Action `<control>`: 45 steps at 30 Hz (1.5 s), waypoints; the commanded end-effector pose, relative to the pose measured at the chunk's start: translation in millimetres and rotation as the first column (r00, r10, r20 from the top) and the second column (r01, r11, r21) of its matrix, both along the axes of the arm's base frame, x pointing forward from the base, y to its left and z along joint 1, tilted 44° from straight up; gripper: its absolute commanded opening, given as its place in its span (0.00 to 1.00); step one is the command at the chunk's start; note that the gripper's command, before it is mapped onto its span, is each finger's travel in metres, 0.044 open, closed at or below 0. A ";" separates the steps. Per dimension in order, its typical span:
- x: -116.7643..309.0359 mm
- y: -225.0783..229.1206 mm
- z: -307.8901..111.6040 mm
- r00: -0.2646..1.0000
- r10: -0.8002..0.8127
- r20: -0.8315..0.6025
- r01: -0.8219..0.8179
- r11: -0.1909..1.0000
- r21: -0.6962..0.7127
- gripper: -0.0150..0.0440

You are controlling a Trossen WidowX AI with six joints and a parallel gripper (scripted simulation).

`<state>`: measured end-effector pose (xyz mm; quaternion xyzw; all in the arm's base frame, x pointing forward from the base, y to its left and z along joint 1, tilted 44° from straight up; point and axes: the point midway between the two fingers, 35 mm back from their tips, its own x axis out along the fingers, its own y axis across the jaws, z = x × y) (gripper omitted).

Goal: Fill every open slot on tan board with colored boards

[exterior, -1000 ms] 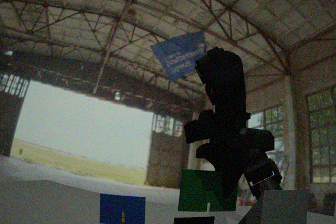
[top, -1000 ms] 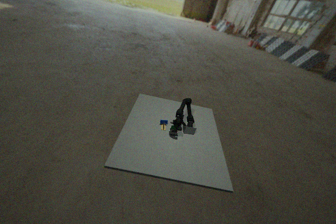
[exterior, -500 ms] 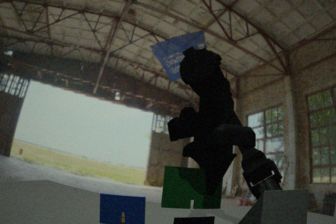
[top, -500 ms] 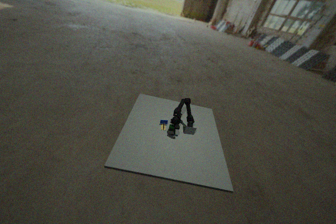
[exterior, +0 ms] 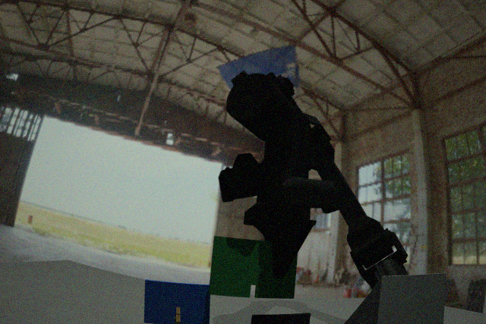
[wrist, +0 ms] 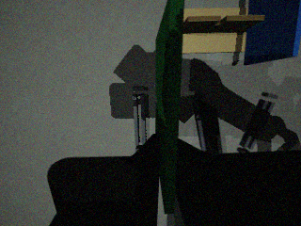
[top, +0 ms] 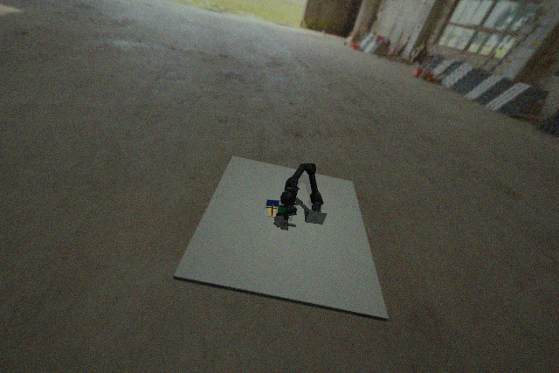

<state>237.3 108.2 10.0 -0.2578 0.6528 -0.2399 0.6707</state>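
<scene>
— What is pinched by the gripper [top: 287, 212] [exterior: 281, 273] [wrist: 166, 157]?
— The green board [exterior: 235, 265] [wrist: 168, 94] is pinched between its fingers, upright, notch facing down.
— And the blue board [top: 272, 203] [exterior: 176, 300] [wrist: 272, 30]?
— It is seen standing near.

From here the black, angular gripper [exterior: 280, 269] is a dark silhouette, its fingertips hard to make out. The upright blue rectangular board [exterior: 168, 300] [wrist: 273, 30] runs off the exterior view's bottom edge and the wrist view's top.
</scene>
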 end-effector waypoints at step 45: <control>82.0 -53.1 51.9 1.000 0.028 -0.002 -0.028 0.999 -0.037 0.25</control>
